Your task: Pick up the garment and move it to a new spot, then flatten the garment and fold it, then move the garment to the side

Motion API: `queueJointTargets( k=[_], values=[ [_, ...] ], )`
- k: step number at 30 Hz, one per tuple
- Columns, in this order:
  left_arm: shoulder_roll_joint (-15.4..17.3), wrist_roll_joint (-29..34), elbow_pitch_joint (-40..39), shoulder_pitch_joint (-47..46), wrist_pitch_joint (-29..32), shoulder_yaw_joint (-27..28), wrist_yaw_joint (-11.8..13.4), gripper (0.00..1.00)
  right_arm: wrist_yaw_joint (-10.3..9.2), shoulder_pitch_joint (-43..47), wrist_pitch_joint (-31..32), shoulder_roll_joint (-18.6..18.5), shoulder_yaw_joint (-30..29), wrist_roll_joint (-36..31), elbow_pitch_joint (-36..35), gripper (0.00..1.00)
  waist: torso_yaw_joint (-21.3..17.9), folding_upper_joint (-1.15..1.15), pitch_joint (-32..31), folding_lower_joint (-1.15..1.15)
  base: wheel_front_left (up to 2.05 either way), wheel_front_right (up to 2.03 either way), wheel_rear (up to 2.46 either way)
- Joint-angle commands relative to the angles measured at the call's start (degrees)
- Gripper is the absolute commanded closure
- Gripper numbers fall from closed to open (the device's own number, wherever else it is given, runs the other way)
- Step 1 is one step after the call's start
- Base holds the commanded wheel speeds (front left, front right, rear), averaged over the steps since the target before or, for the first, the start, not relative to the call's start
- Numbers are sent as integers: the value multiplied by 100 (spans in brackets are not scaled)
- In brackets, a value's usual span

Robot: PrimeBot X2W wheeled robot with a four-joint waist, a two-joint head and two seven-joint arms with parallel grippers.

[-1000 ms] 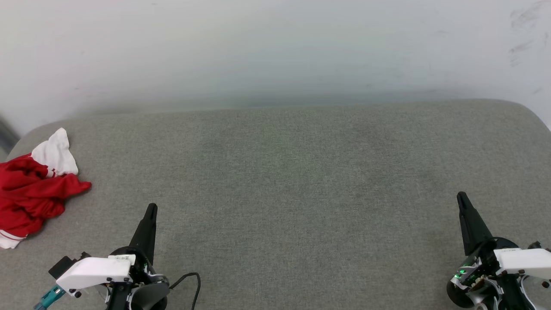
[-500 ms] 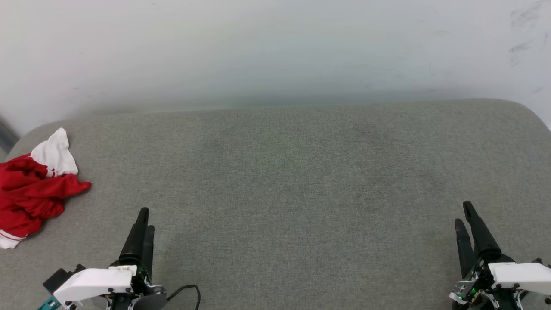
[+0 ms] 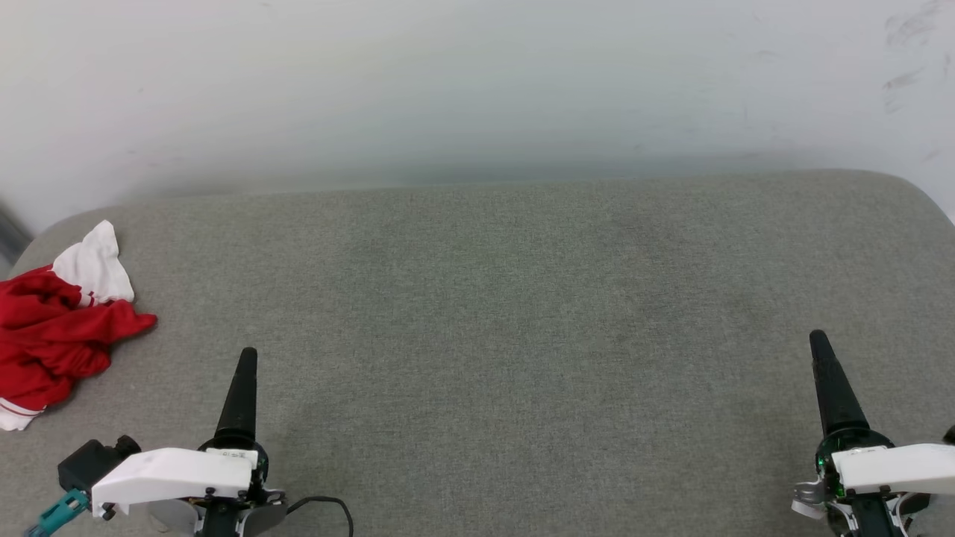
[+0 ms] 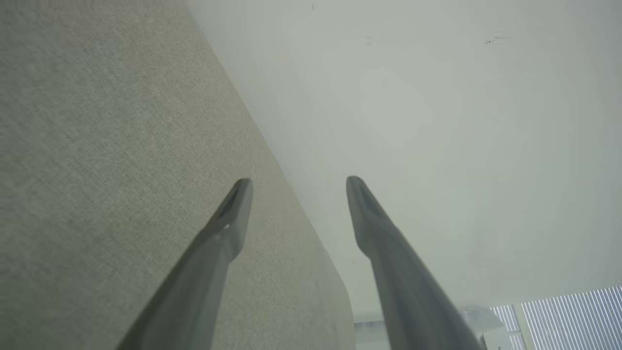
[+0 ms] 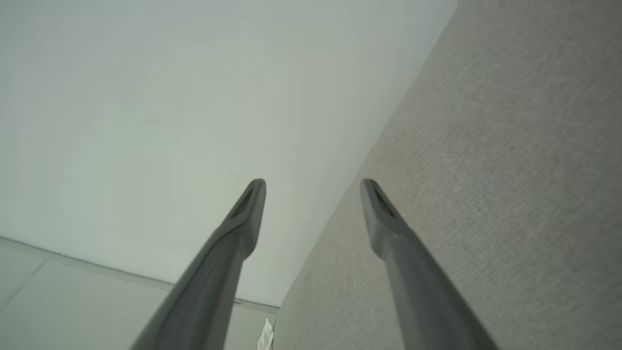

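The red and white shirt (image 3: pixel 60 335) lies bunched up at 9 o'clock on the grey desk (image 3: pixel 485 298), maybe over its edge. The left gripper (image 4: pixel 296 184) at 7 o'clock and the right gripper (image 5: pixel 313 184) at 5 o'clock have their fingers spread and empty.

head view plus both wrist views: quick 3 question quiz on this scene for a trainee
1. True or false: the garment lies crumpled at the robot's left end of the grey padded surface.
2. Multiple choice: the left gripper is A) shut on the garment, B) open and empty, C) shut and empty.
3. Short answer: which is nearer the garment, the left gripper or the right gripper?

Key: 1 true. 2 B. 3 the left gripper.
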Motion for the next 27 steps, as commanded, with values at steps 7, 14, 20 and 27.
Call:
queueJointTargets(
  k=[7, 14, 20, 27],
  values=[
    [14, 1142, -375, 52, -212, -171, 309, 0, 1, 32, -213, -6, 137, -1225, -489, 0, -1, 0, 7, 0, 0, 0, 0],
    [15, 1986, -508, 154, -358, -328, 471, 0, 1, 141, -361, -6, 277, -2107, -663, 0, 1, 0, 11, 0, 0, 0, 0],
    [16, 2600, -595, 232, -479, -440, 573, 0, 1, 230, -478, -6, 328, -2705, -699, 0, 5, 0, 9, 0, 0, 0, 0],
    [53, 3244, -661, 325, -604, -581, 682, 0, 1, 329, -610, -5, 359, -3291, -707, 0, 3, 0, 5, 0, 0, 0, 0]
  ],
)
